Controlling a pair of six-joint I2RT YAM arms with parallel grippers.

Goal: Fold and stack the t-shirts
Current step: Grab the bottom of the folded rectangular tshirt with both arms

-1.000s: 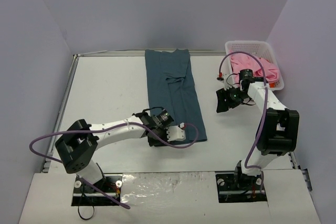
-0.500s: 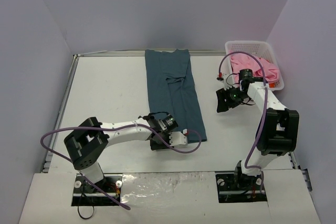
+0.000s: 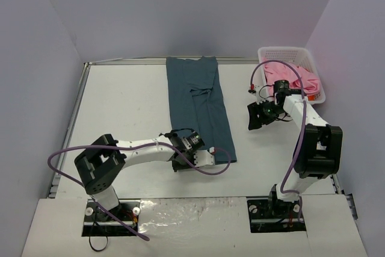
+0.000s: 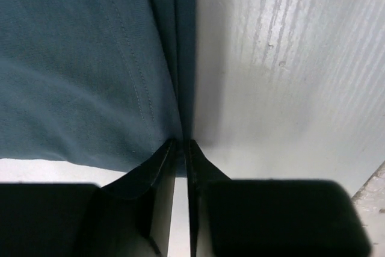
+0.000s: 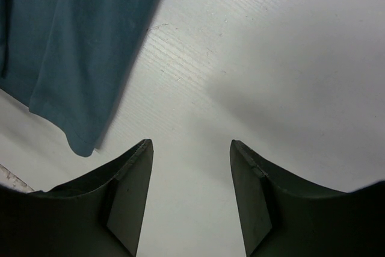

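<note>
The teal shirt (image 3: 198,103) lies on the tabletop (image 3: 120,106) as a long strip pointing away from the arms, its near-end edge at the almost closed left jaws, grip unclear, while the right jaws hang half open and empty.

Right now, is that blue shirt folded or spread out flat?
Folded lengthwise: the teal shirt lies as a long narrow strip, stacked layers showing along its edge.

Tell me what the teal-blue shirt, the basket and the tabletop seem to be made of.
Teal-blue shirt: soft woven or knit cloth, matte; fine weave and stitched seam show. Basket: probably white plastic, moulded lattice walls. Tabletop: white rigid sheet, slightly sheened, fine parallel ridges; perhaps corrugated plastic.
</note>
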